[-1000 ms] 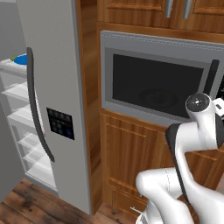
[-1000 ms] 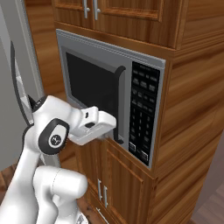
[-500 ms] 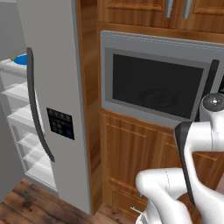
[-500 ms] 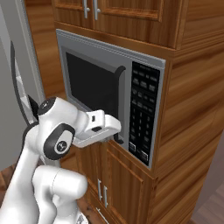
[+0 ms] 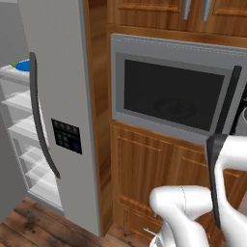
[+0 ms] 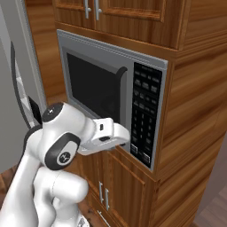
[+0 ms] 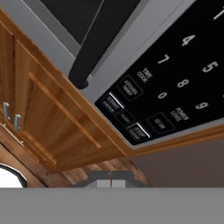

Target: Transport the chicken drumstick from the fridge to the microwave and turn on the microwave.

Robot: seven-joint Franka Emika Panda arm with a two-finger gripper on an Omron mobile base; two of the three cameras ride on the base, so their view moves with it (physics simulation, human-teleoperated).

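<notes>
one arm reaches toward the microwave (image 6: pixel 111 88) keypad (image 7: pixel 175 83), tool (image 7: pixel 111 178) tips pressed together.

Over the last second the arm (image 6: pixel 66 142) has reached further forward and to its right, toward the microwave (image 6: pixel 111 93). In the right base view its hand has gone from in front of the door handle (image 6: pixel 119 95) to the lower end of the keypad (image 6: pixel 144 117). In the left base view the upper joint has slid rightward out of the picture, leaving the forearm (image 5: pixel 226 164) at the right edge.
</notes>
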